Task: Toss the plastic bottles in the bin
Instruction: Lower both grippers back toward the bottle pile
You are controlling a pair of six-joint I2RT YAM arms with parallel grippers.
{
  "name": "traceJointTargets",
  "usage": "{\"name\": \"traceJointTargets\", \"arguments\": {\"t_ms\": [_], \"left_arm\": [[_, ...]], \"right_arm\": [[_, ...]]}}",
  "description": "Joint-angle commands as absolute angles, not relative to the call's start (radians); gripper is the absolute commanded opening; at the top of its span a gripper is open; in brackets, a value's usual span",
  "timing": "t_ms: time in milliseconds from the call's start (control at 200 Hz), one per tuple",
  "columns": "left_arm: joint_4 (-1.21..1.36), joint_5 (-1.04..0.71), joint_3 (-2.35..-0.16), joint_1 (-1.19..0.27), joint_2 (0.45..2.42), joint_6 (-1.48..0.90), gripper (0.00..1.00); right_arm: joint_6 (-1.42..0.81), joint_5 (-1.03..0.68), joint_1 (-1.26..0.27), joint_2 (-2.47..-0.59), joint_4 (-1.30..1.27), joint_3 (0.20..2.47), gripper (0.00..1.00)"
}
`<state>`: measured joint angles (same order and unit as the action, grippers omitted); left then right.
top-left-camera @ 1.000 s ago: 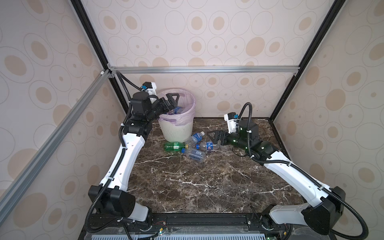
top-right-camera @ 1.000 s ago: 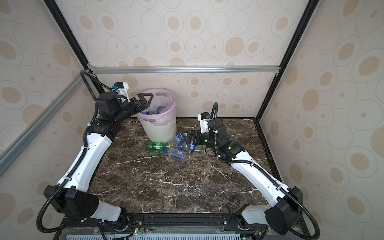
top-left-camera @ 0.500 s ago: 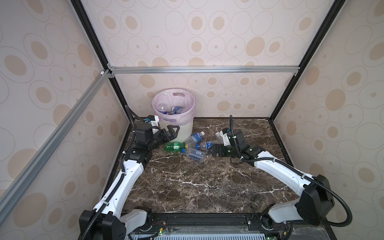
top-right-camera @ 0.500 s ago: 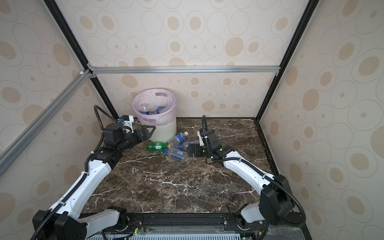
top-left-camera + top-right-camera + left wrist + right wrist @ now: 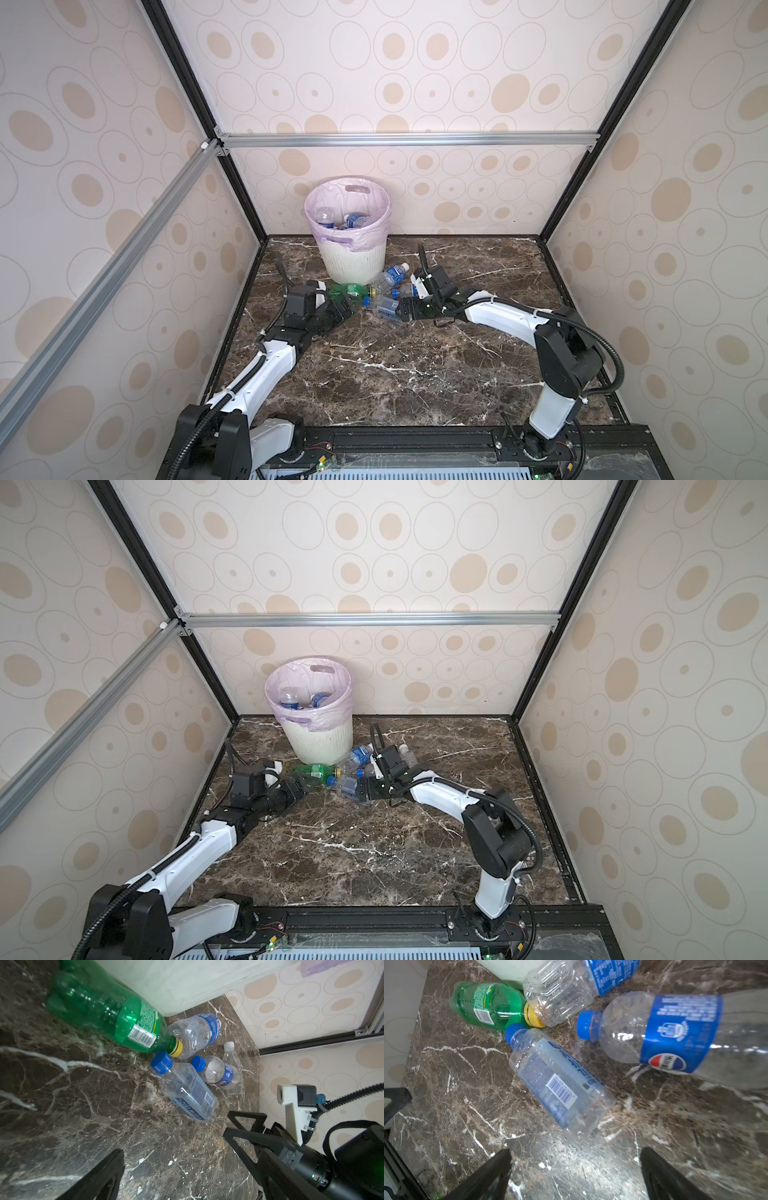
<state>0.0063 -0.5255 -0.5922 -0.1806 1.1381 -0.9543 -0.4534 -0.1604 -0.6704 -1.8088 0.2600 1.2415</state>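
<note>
The white ribbed bin with its pink bag stands at the back and holds several plastic bottles. At its foot lie a green bottle, a square clear bottle with a blue cap, a blue-labelled bottle and others. My left gripper is open, low by the green bottle. My right gripper is open, its jaws just short of the square bottle's base. Nothing is held.
The marble table is boxed in by patterned walls and black frame posts. A white-capped clear bottle lies behind the cluster. The two grippers face each other closely across the bottles; the left fingertip shows in the right wrist view.
The left gripper has dropped from the bin's rim to low above the table beside the green bottle. The right arm has lowered and closed in on the square bottle. Both stayed open.
</note>
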Motion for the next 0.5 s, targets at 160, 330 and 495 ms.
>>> {"name": "traceJointTargets", "arguments": {"t_ms": [160, 330, 495], "left_arm": [[0.115, -0.538, -0.513, -0.182, 1.071, -1.014, 0.99], [0.130, -0.539, -0.485, -0.166, 1.066, -0.998, 0.99], [0.123, -0.550, -0.488, -0.140, 1.077, -0.985, 0.99]], "right_arm": [[-0.430, -0.155, -0.732, -1.883, 0.259, 1.319, 1.00], [-0.454, -0.169, -0.786, -1.876, 0.264, 1.313, 1.00], [-0.469, -0.091, -0.792, -1.794, 0.255, 1.276, 1.00]]}}
